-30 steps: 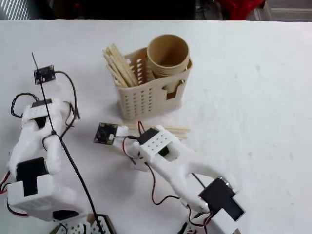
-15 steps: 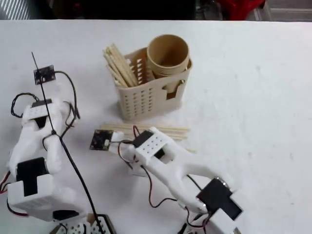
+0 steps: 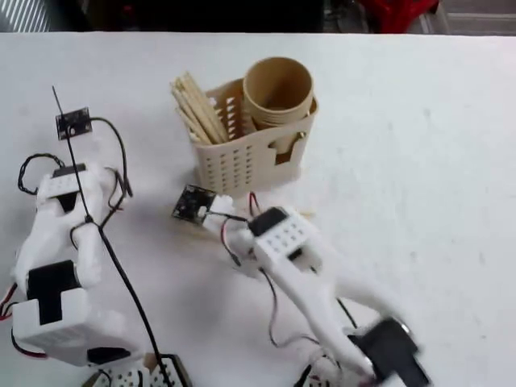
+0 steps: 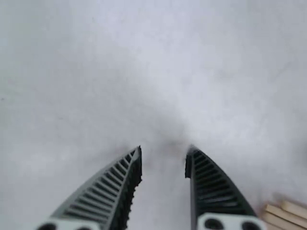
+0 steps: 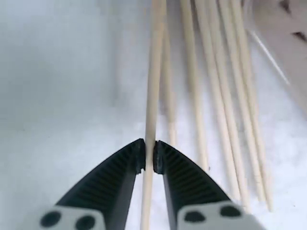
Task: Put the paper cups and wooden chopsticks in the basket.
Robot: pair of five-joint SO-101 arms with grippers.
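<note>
A cream slotted basket (image 3: 246,161) stands mid-table, holding stacked paper cups (image 3: 278,90) and a bundle of wooden chopsticks (image 3: 196,109). In front of it my right arm (image 3: 282,240) leans over loose chopsticks, whose ends (image 3: 305,214) stick out beside it. My right gripper (image 5: 149,155) is shut on a single chopstick (image 5: 154,76), held just over the table. Several more chopsticks (image 5: 216,96) lie flat beside it, and the basket's wall (image 5: 288,28) is close by. My left gripper (image 4: 163,158) hangs open over bare table, nothing between its fingers.
The left arm (image 3: 60,218) rests at the table's left side with black cables trailing from it. A few chopstick ends (image 4: 283,213) lie near the left gripper. White table stretches free to the right of the basket and behind it.
The right arm has swung right and closer to the basket, now covering most of the loose chopsticks. The left arm has stayed put.
</note>
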